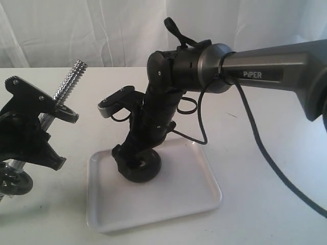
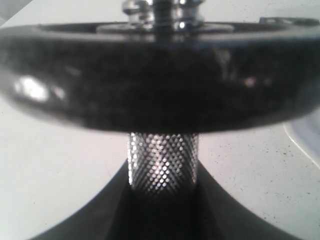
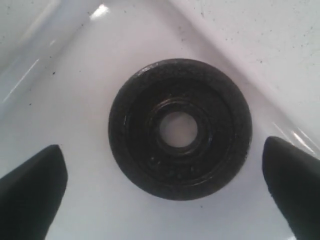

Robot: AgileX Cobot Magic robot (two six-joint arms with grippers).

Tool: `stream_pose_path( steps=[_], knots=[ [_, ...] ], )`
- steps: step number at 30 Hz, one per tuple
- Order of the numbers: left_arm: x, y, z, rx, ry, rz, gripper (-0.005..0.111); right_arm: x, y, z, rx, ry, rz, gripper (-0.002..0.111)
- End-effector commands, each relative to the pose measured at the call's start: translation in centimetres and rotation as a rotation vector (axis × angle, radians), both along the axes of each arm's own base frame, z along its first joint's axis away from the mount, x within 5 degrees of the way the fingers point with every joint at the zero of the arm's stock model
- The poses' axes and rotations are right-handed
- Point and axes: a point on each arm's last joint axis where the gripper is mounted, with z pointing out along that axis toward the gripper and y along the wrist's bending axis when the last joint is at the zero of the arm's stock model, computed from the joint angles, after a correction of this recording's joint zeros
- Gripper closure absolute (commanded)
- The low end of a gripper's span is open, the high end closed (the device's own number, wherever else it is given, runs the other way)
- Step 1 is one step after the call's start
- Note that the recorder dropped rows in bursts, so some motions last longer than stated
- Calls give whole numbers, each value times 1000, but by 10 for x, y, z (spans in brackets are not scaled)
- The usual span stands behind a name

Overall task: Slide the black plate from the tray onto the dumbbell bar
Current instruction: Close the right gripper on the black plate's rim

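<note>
A black plate (image 1: 147, 174) (image 3: 180, 129) lies flat in the white tray (image 1: 173, 196) (image 3: 70, 90), towards its back left part. My right gripper (image 1: 138, 161) (image 3: 161, 150) points down over it, open, with one finger (image 3: 30, 192) on each side of the disc and neither touching it. At the left, my left gripper (image 1: 48, 133) (image 2: 162, 205) is shut on the dumbbell bar (image 1: 71, 79) (image 2: 162, 162), which tilts with a bare threaded end up. Another black plate (image 1: 13, 184) (image 2: 160, 80) sits on the bar's lower end, held by a chrome nut (image 2: 160, 12).
The white table (image 1: 265, 204) surrounds the tray. A black cable (image 1: 255, 138) trails from the right arm across the table on the right. White curtains hang behind.
</note>
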Motion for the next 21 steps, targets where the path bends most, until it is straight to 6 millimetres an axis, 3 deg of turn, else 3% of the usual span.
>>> stream_pose_path(
  steps=[1,5,14,21],
  knots=[
    [3,7,29,40,-143,40,107,2,2,-6,-6,4,-20,3],
    [3,7,29,39,-142,39,107,5,4,-9,12,-18,-33,3],
    [3,7,29,40,-143,40,107,6,7,-38,-19,36,-39,3],
    [3,7,29,40,-143,40,107,3,12,-44,-23,33,-26,3]
  ],
)
